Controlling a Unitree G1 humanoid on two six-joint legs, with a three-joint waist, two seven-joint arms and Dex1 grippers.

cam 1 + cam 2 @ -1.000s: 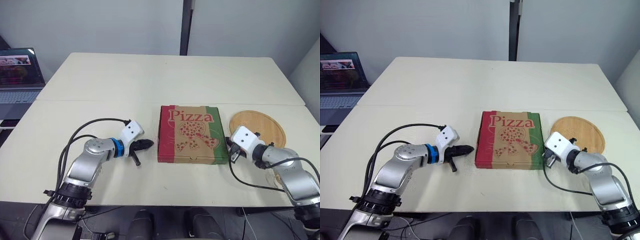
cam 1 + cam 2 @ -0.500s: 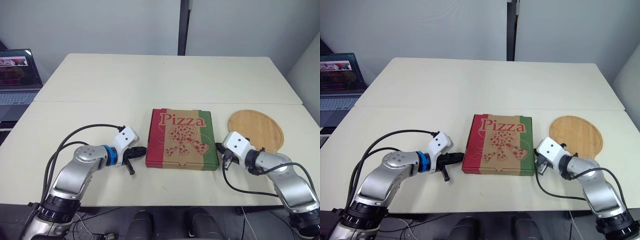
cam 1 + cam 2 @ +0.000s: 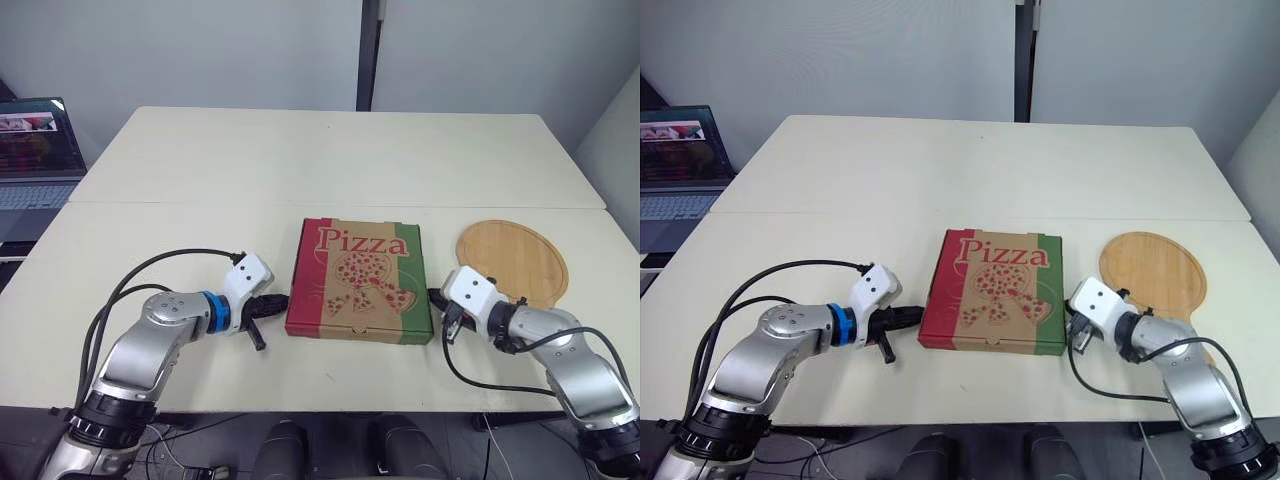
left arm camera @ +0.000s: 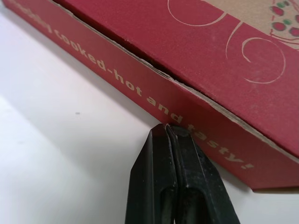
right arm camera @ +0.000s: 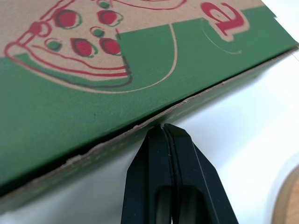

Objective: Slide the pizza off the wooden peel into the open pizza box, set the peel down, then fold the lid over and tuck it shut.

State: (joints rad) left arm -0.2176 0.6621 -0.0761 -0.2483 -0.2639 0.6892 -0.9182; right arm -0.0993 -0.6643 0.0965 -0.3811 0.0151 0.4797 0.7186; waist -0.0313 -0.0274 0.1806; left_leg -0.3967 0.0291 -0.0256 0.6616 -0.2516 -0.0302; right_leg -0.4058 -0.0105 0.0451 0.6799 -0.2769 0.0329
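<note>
Fingers on your left claw [image 4: 168, 128] are pressed together with nothing between them, their tips touching the red side wall of the pizza box [image 3: 360, 293], right at the printed lettering below the lid seam. Your right claw [image 5: 163, 128] is likewise closed tight on nothing, its tips against the green side wall on the opposite side, just under the edge of the lid. The box sits between your two claws with its lid folded down flat and the "Pizza" print facing up, though a thin gap shows along the seam on both sides. The wooden peel [image 3: 512, 260] lies flat on the table [image 3: 300, 160] just beyond your right claw, on its outer side and a little farther out, apart from the box. A laptop [image 3: 35, 150] stands well off to the outer side of your left claw.
</note>
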